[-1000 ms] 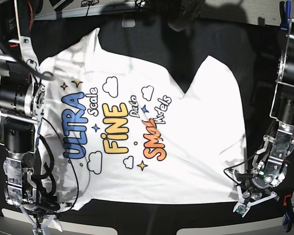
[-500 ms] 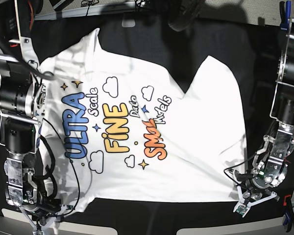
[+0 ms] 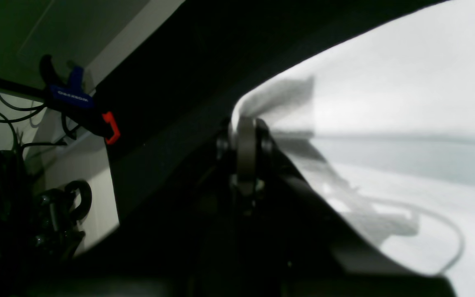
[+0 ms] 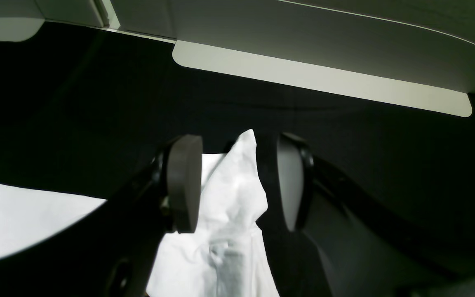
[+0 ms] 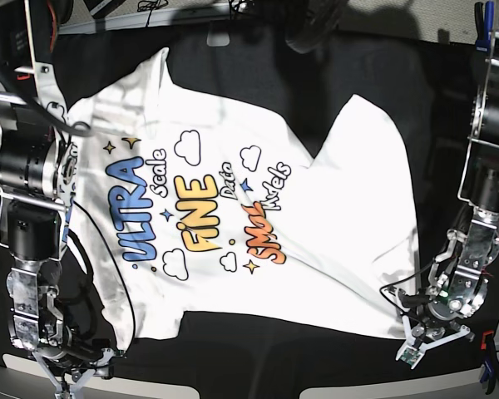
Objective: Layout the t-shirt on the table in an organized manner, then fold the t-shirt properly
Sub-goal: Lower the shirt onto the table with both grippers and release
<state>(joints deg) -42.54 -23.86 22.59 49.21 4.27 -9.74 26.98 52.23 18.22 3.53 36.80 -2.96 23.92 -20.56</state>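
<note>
The white t-shirt [image 5: 316, 249] lies print side up on the black table [image 5: 258, 370], turned sideways. My left gripper [image 5: 414, 341] is at the shirt's near right corner. In the left wrist view that gripper [image 3: 248, 136] is shut, with a fold of the t-shirt [image 3: 274, 95] pinched at its tips. My right gripper [image 5: 83, 376] stands open near the table's front left, just off the shirt's near left corner. In the right wrist view its pads [image 4: 184, 181] are wide apart, and a loose peak of the t-shirt [image 4: 237, 194] stands between them, untouched.
A blue and red clip [image 3: 78, 105] holds the black cloth at the table's edge. More clips [image 5: 485, 29] sit at the far right corner. Black cables [image 5: 91, 307] hang along the right arm over the shirt's left side. A pale strip [image 4: 320, 80] borders the table's front.
My right gripper has opened and let go of the shirt's near left corner. That corner and the shirt's near side have slid back from the front edge. The left gripper has stayed shut.
</note>
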